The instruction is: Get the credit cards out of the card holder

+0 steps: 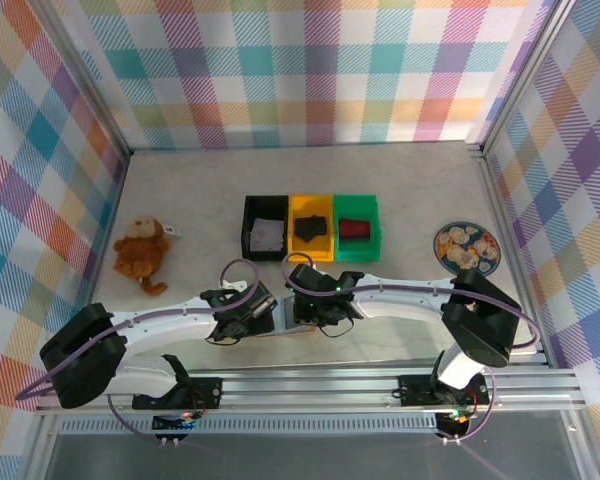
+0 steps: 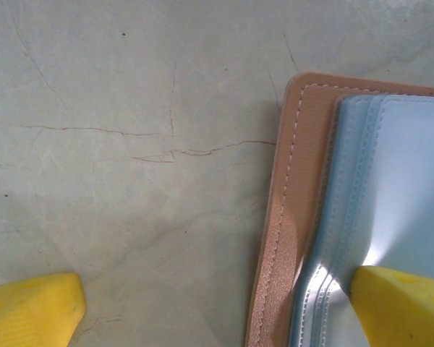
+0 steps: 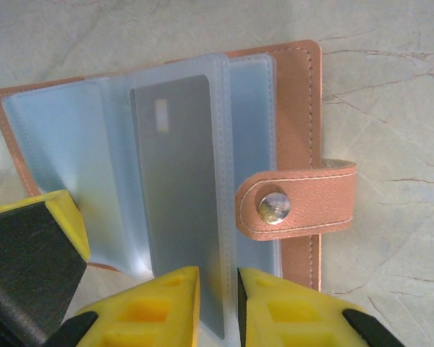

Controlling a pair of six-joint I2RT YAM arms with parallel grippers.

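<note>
High rear camera over the table point(image 1: 400, 190); both wrist cameras close above the card holder point(image 3: 300, 108) (shared).

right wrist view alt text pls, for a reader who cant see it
The right gripper has its yellow jaws part open over the lower end of a grey card, which sits in a clear sleeve of an open pinkish-tan card holder. The holder lies on a pale marbled table, its snap strap folded across the right edge.

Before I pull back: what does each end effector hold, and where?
Right end effector holds nothing yet, part open over the sleeved grey card at its near edge. Left end effector is open, holding nothing.
</note>
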